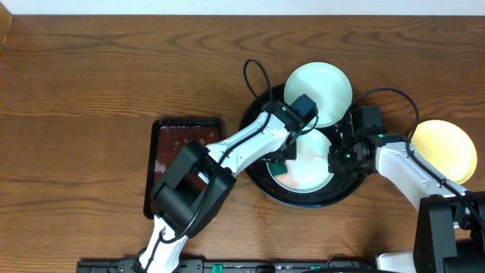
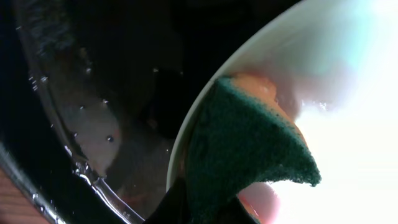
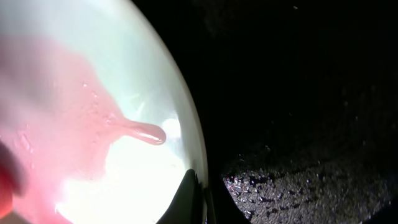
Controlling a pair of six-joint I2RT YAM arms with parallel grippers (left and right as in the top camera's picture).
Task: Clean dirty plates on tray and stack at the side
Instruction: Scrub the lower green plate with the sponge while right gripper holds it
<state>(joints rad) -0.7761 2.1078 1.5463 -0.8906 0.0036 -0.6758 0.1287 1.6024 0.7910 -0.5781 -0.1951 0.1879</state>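
Right wrist view: pale mint plate (image 3: 146, 68) smeared with pink-red liquid (image 3: 62, 118).

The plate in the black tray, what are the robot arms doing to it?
They're washing it. The left fingers press a green sponge onto the red-smeared plate in the black tray, while the right fingers pinch its rim. Another mint plate sits at the tray's far edge, a yellow plate on the table.
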